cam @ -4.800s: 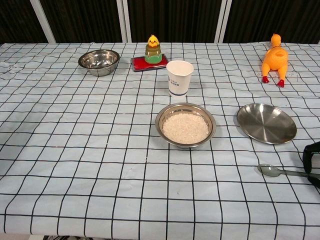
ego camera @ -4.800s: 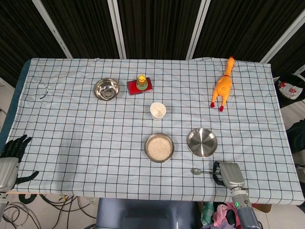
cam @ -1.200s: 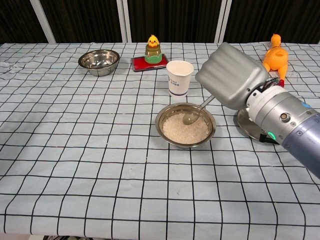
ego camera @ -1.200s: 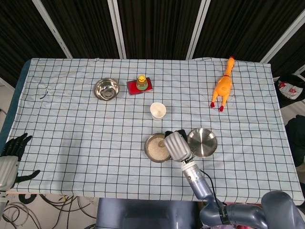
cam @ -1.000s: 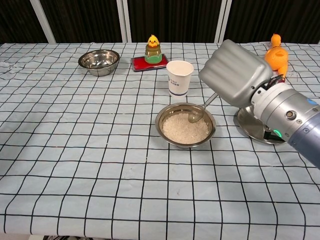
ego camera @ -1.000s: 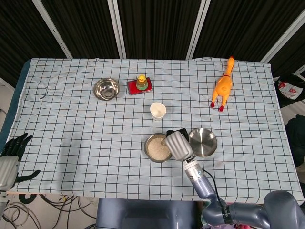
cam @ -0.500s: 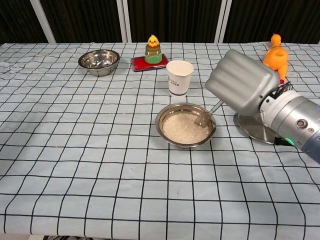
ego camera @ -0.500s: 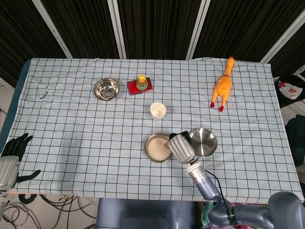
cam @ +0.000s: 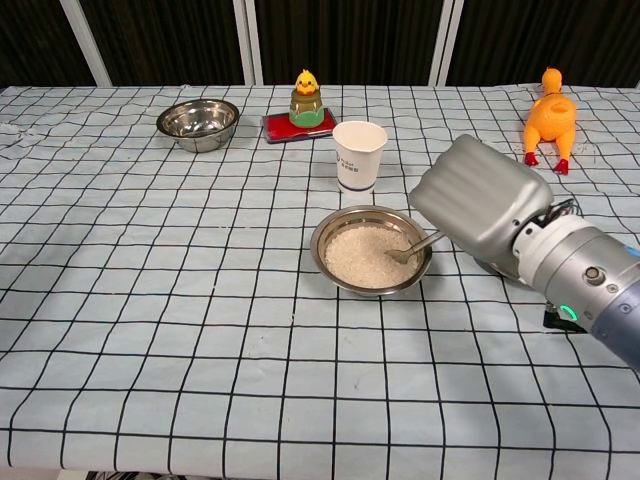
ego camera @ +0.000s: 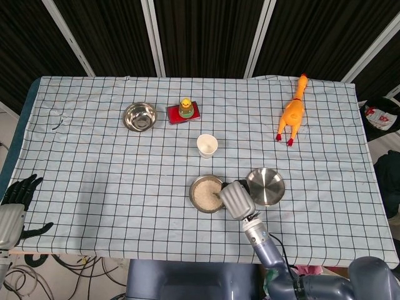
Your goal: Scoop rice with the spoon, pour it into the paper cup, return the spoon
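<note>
A steel bowl of white rice [cam: 370,252] [ego camera: 207,193] sits at the table's middle front. My right hand [cam: 480,207] [ego camera: 236,199] hovers just right of it and grips a metal spoon [cam: 414,248], whose tip dips into the rice at the bowl's right side. The white paper cup [cam: 359,155] [ego camera: 207,145] stands upright just behind the bowl. My left hand [ego camera: 19,194] hangs off the table's front left corner with fingers spread and nothing in it.
An empty steel plate [ego camera: 267,185] lies right of the rice bowl, partly behind my right hand. At the back are an empty steel bowl [cam: 198,122], a duck toy on a red base [cam: 304,105] and a rubber chicken [cam: 548,118].
My right hand has risen and moved left to the rice bowl. The spoon has tilted flatter, its tip sliding slightly toward the front in the rice.
</note>
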`<state>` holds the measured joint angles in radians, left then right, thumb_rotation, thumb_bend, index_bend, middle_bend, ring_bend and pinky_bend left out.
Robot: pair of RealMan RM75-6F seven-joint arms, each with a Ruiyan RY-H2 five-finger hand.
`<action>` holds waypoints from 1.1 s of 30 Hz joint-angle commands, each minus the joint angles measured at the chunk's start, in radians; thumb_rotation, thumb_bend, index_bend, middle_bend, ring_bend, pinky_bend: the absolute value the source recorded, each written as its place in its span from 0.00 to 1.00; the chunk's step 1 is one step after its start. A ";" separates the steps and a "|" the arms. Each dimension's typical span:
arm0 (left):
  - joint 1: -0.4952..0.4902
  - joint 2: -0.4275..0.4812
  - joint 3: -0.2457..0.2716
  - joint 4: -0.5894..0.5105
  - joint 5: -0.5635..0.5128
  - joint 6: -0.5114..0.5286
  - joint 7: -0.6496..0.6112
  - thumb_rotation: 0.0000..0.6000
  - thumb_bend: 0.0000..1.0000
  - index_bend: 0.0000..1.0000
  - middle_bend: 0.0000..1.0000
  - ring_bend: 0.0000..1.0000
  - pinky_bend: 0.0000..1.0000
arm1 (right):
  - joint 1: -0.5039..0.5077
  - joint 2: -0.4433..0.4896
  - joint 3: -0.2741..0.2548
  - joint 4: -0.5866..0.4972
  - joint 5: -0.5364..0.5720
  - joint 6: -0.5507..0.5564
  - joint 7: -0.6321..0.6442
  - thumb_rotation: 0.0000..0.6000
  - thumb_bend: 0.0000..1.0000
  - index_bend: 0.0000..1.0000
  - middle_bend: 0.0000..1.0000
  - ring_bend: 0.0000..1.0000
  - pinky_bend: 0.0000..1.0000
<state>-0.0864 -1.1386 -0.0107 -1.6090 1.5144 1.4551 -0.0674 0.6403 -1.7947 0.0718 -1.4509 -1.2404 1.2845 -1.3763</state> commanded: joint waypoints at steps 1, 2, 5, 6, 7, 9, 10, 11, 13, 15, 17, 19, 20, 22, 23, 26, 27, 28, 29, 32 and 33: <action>0.000 0.000 0.000 -0.001 0.000 -0.001 0.000 1.00 0.01 0.00 0.00 0.00 0.00 | -0.027 -0.026 0.037 -0.032 0.061 0.020 0.024 1.00 0.51 0.67 1.00 1.00 1.00; 0.000 0.000 0.001 -0.001 0.000 -0.001 -0.001 1.00 0.01 0.00 0.00 0.00 0.00 | -0.030 -0.029 0.045 -0.037 0.072 0.024 0.026 1.00 0.51 0.67 1.00 1.00 1.00; -0.001 0.000 0.000 -0.001 -0.001 -0.002 -0.001 1.00 0.01 0.00 0.00 0.00 0.00 | -0.034 -0.030 0.057 -0.050 0.091 0.032 0.030 1.00 0.51 0.67 1.00 1.00 1.00; -0.001 0.000 0.000 -0.002 -0.001 -0.002 -0.001 1.00 0.01 0.00 0.00 0.00 0.00 | -0.036 -0.031 0.062 -0.055 0.100 0.034 0.034 1.00 0.51 0.67 1.00 1.00 1.00; -0.001 0.000 0.000 -0.002 -0.001 -0.002 -0.001 1.00 0.01 0.00 0.00 0.00 0.00 | -0.039 -0.032 0.068 -0.061 0.110 0.037 0.039 1.00 0.51 0.67 1.00 1.00 1.00; -0.001 0.000 0.001 -0.002 -0.001 -0.002 -0.001 1.00 0.01 0.00 0.00 0.00 0.00 | -0.042 -0.032 0.078 -0.074 0.128 0.042 0.045 1.00 0.51 0.67 1.00 1.00 1.00; -0.001 0.000 0.001 -0.002 -0.001 -0.002 -0.001 1.00 0.01 0.00 0.00 0.00 0.00 | -0.042 -0.032 0.081 -0.079 0.132 0.044 0.046 1.00 0.51 0.67 1.00 1.00 1.00; -0.001 0.000 0.001 -0.002 -0.001 -0.002 0.000 1.00 0.01 0.00 0.00 0.00 0.00 | -0.042 -0.031 0.082 -0.082 0.134 0.045 0.047 1.00 0.51 0.67 1.00 1.00 1.00; -0.001 -0.001 0.001 -0.003 -0.002 -0.003 -0.001 1.00 0.01 0.00 0.00 0.00 0.00 | -0.041 -0.028 0.082 -0.090 0.138 0.048 0.047 1.00 0.51 0.67 1.00 1.00 1.00; -0.001 -0.001 0.001 -0.003 -0.002 -0.003 0.000 1.00 0.01 0.00 0.00 0.00 0.00 | -0.042 -0.026 0.082 -0.095 0.142 0.049 0.048 1.00 0.51 0.67 1.00 1.00 1.00; -0.001 -0.001 0.001 -0.003 -0.002 -0.003 0.001 1.00 0.01 0.00 0.00 0.00 0.00 | -0.042 -0.026 0.083 -0.101 0.148 0.052 0.048 1.00 0.51 0.67 1.00 1.00 1.00; -0.001 -0.001 0.001 -0.003 -0.002 -0.003 0.001 1.00 0.01 0.00 0.00 0.00 0.00 | -0.042 -0.027 0.085 -0.105 0.154 0.054 0.047 1.00 0.51 0.67 1.00 1.00 1.00; -0.001 -0.001 0.001 -0.003 -0.002 -0.002 0.001 1.00 0.01 0.00 0.00 0.00 0.00 | -0.042 -0.028 0.086 -0.107 0.160 0.055 0.046 1.00 0.51 0.67 1.00 1.00 1.00; 0.000 -0.001 0.000 -0.002 -0.002 0.000 0.000 1.00 0.01 0.00 0.00 0.00 0.00 | -0.044 -0.031 0.093 -0.118 0.181 0.060 0.042 1.00 0.51 0.67 1.00 1.00 1.00; 0.000 -0.001 0.000 -0.002 -0.001 0.000 -0.001 1.00 0.01 0.00 0.00 0.00 0.00 | -0.044 -0.033 0.096 -0.123 0.189 0.063 0.040 1.00 0.51 0.67 1.00 1.00 1.00; -0.001 -0.002 0.000 0.000 0.001 0.002 -0.001 1.00 0.01 0.00 0.00 0.00 0.00 | -0.046 -0.040 0.114 -0.148 0.227 0.072 0.038 1.00 0.51 0.67 1.00 1.00 1.00; -0.001 -0.003 0.000 0.001 0.001 0.002 -0.001 1.00 0.01 0.00 0.00 0.00 0.00 | -0.044 -0.040 0.118 -0.155 0.235 0.074 0.035 1.00 0.51 0.67 1.00 1.00 1.00; -0.001 -0.003 0.000 0.001 0.002 0.002 -0.001 1.00 0.01 0.00 0.00 0.00 0.00 | -0.043 -0.039 0.120 -0.159 0.239 0.076 0.034 1.00 0.51 0.67 1.00 1.00 1.00; -0.001 -0.003 0.000 0.001 0.002 0.002 -0.001 1.00 0.01 0.00 0.00 0.00 0.00 | -0.041 -0.039 0.121 -0.163 0.242 0.077 0.033 1.00 0.51 0.67 1.00 1.00 1.00; 0.000 -0.003 0.000 0.002 0.001 0.003 -0.001 1.00 0.01 0.00 0.00 0.00 0.00 | -0.038 -0.038 0.125 -0.174 0.254 0.082 0.031 1.00 0.51 0.67 1.00 1.00 1.00; 0.000 -0.003 0.000 0.002 0.001 0.003 -0.001 1.00 0.01 0.00 0.00 0.00 0.00 | -0.037 -0.037 0.125 -0.177 0.257 0.084 0.030 1.00 0.51 0.67 1.00 1.00 1.00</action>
<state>-0.0869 -1.1418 -0.0110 -1.6073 1.5158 1.4579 -0.0687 0.6019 -1.8322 0.1963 -1.6262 -0.9855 1.3671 -1.3452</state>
